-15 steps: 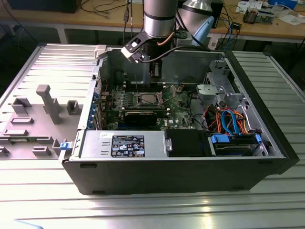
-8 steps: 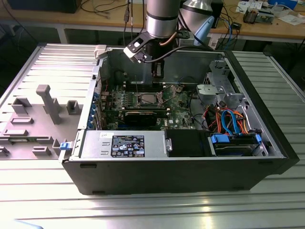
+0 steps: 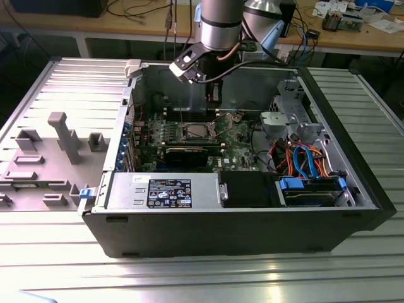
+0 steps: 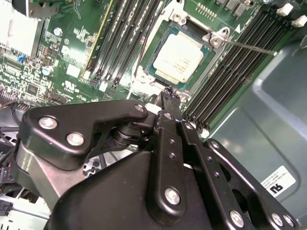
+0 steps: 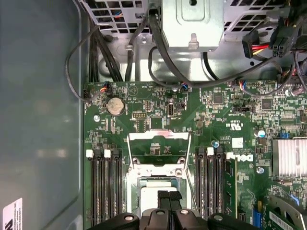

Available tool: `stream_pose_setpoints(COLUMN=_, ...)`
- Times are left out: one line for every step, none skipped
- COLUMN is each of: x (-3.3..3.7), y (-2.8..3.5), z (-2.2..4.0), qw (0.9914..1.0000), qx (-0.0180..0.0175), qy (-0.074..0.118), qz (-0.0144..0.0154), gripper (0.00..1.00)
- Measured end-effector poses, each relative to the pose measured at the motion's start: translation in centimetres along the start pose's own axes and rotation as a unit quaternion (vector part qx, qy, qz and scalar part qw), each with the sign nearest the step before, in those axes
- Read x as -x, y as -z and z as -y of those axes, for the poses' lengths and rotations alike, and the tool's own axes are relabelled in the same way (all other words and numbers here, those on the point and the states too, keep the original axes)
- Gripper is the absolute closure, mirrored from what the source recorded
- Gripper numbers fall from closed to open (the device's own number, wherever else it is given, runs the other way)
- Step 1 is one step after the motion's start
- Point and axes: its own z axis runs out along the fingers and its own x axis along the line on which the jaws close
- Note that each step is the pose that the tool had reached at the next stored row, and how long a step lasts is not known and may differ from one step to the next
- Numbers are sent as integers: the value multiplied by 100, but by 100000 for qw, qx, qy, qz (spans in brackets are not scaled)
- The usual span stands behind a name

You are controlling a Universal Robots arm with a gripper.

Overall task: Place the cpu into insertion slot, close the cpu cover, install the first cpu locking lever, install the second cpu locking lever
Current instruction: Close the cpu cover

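Note:
The cpu [image 4: 180, 57], a square chip with a silvery top, lies flat in the insertion slot [image 4: 147, 61] of the green motherboard [image 5: 225, 110]. The cpu cover [image 5: 158, 136], a thin metal frame, is swung open away from the slot, so the board shows through its cut-out. A thin locking lever [image 4: 249, 46] sticks out free beside the slot. My gripper [image 4: 168, 93] hangs just above the slot's edge, shut with nothing between its fingers. In the first wrist view my gripper [image 5: 169, 195] covers part of the cpu. In the exterior view my gripper [image 3: 214, 98] reaches down into the open case.
Black memory slots [image 5: 103, 187] flank the slot on both sides. A finned heatsink [image 5: 289, 156] and a metal bracket with cables [image 5: 192, 24] stand near. The case walls [image 3: 208, 233], power supply [image 3: 164, 192] and drive cables [image 3: 303, 158] ring the board. A grey fixture [image 3: 60, 136] lies outside, at the exterior view's left.

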Motion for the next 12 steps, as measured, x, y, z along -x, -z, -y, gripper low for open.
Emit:
stream_pose_setpoints(x=-3, y=-1, z=-16, qw=100000, qx=1, qy=-2, qz=2, gripper=89)
stream_pose_setpoints(x=-8, y=-1, z=-30, qw=100000, qx=-2, qy=-1, qz=12, gripper=89)
stream_pose_setpoints(x=-20, y=-1, z=-43, qw=100000, qx=-9, qy=1, qz=109, gripper=89)
stream_pose_setpoints(x=-29, y=-1, z=-49, qw=99999, qx=-12, qy=1, qz=363, gripper=89)
stream_pose_setpoints(x=-39, y=0, z=-57, qw=99995, qx=-12, qy=2, qz=1027, gripper=89)
stream_pose_setpoints(x=-46, y=0, z=-64, qw=99991, qx=-13, qy=15, qz=1371, gripper=89)
stream_pose_setpoints(x=-48, y=0, z=-75, qw=99990, qx=-15, qy=6, qz=1398, gripper=89)
stream_pose_setpoints(x=-49, y=-1, z=-113, qw=99990, qx=-8, qy=12, qz=1397, gripper=89)
stream_pose_setpoints(x=-50, y=-2, z=-152, qw=99990, qx=-9, qy=4, qz=1392, gripper=89)
stream_pose_setpoints(x=-51, y=-2, z=-174, qw=99990, qx=-9, qy=8, qz=1396, gripper=89)
stream_pose_setpoints(x=-53, y=-2, z=-195, qw=99990, qx=-8, qy=9, qz=1396, gripper=89)
stream_pose_setpoints(x=-53, y=-2, z=-220, qw=99990, qx=-9, qy=14, qz=1390, gripper=89)
